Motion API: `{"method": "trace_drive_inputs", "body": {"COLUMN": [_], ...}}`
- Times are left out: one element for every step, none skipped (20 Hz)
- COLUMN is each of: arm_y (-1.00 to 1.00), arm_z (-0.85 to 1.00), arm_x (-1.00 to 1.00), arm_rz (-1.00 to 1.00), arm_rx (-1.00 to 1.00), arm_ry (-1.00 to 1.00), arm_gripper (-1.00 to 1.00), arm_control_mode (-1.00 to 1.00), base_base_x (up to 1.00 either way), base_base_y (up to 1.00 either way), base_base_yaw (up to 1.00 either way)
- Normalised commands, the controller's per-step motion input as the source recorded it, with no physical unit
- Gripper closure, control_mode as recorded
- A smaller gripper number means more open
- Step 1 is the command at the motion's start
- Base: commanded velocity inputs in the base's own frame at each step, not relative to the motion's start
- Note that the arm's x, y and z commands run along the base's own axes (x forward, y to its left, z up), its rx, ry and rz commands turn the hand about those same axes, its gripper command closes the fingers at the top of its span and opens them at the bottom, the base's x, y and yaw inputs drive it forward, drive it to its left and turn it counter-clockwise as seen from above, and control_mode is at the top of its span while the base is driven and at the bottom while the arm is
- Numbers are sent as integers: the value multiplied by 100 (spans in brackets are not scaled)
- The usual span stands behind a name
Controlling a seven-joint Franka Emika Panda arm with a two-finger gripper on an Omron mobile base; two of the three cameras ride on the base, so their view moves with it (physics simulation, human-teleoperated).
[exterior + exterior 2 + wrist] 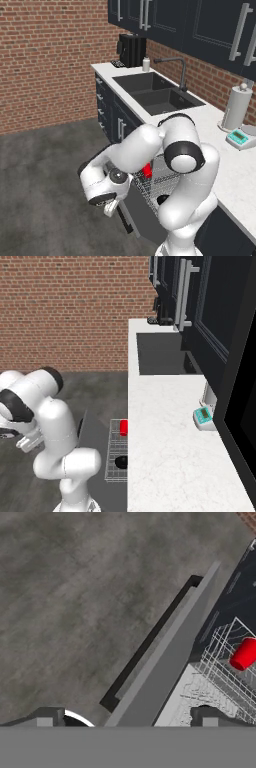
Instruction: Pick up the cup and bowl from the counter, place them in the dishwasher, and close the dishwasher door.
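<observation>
The red cup (147, 171) (123, 427) (244, 654) lies on its side in the dishwasher's pulled-out wire rack (150, 189) (115, 448) (222, 679). Nearer the front of that rack sits the black bowl (162, 200) (121, 461). The dishwasher door (141, 216) (83, 428) (165, 662) stands tilted, partly raised, its grey inside facing the rack. My gripper (111, 205) (27, 443) (127, 719) is open, low over the floor at the door's free edge. In the hand view that edge runs between the two spread fingertips. The white counter (235, 170) (165, 446) lies above.
A double sink (155, 92) with a dark faucet (177, 67) is set into the counter. A paper towel roll (236, 107) and a teal scale (240, 138) (204, 417) stand by the wall. A black coffee machine (131, 50) sits at the far end. Grey floor (75, 587) spreads out left of the door.
</observation>
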Motion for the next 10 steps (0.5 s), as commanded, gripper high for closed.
{"method": "trace_drive_inputs", "body": {"arm_y": [82, 82, 85, 84, 84, 81, 81, 81, 82, 81], "arm_z": [65, 59, 54, 48, 40, 35, 34, 34, 36, 41], "arm_x": [0, 0, 0, 0, 0, 0, 0, 0, 0, 0], "arm_rz": [-8, -10, -12, -13, -15, -17, -17, -17, -16, -16], "arm_rx": [-26, -29, -31, -33, -35, -37, -39, -39, -39, -39], "arm_ry": [0, 0, 0, 0, 0, 0, 0, 0, 0, 0], "arm_gripper": [-100, -100, -100, -100, -100, -100, -100, -100, -100, -100], "arm_control_mode": [-100, -100, -100, -100, -100, -100, -100, -100, -100, -100], "base_base_x": [0, 0, 0, 0, 0, 0, 0, 0, 0, 0], "base_base_y": [0, 0, 0, 0, 0, 0, 0, 0, 0, 0], "base_base_yaw": [0, 0, 0, 0, 0, 0, 0, 0, 0, 0]}}
